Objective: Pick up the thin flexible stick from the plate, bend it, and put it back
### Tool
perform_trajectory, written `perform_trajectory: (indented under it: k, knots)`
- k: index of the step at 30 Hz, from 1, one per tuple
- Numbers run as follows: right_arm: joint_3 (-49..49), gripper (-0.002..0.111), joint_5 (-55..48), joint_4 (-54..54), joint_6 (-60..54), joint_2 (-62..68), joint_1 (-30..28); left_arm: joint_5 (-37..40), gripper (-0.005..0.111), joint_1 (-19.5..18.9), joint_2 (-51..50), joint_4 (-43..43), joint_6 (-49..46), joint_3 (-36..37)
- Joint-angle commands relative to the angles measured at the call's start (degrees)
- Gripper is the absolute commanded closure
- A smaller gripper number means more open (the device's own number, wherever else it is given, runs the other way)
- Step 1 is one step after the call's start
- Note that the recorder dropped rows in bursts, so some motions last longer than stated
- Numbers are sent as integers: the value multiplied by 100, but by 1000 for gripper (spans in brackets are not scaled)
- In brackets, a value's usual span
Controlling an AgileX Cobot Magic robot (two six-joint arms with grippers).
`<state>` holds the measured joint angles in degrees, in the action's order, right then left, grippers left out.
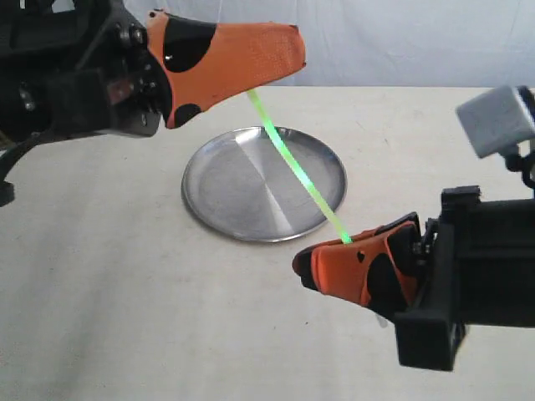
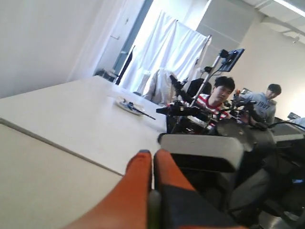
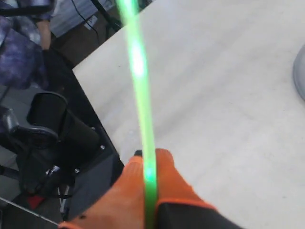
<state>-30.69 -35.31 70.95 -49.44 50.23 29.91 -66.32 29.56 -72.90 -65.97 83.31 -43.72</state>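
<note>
The thin flexible stick (image 1: 294, 167) glows bright green and hangs in the air, slanting across above the plate (image 1: 230, 188), a round silver dish on the table. My left gripper (image 1: 276, 79) is shut on the stick's upper far end, above the plate's back rim. My right gripper (image 1: 334, 251) is shut on its lower near end, just off the plate's front right rim. In the right wrist view the stick (image 3: 140, 95) runs straight out from between the orange fingers (image 3: 167, 176). In the left wrist view a dull green stick end (image 2: 154, 210) sits between the closed fingers (image 2: 138, 176).
The table (image 1: 100, 276) is pale and bare around the plate. Beyond the table edge in the wrist views stand black equipment (image 3: 52, 138), another robot rig (image 2: 190, 112) and seated people (image 2: 219, 98).
</note>
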Motion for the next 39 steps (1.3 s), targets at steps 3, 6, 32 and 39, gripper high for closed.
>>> perform_trajectory:
  k: [3, 6, 32, 39]
  knots:
    - [-43, 109, -527, 1015, -602, 238, -11, 738, 107, 26, 106, -1498, 96, -27]
    - [-127, 109, -174, 1298, -798, -239, -11, 1354, 107, 26, 106, -2926, 817, -27]
    - [-193, 109, 2372, -1536, 930, 1831, -11, 1307, 46, -2, 659, -1427, -172, -490]
    - [-915, 109, 2823, -2117, 881, 3306, -34, 1868, 53, -2, 1155, -2345, 211, -490]
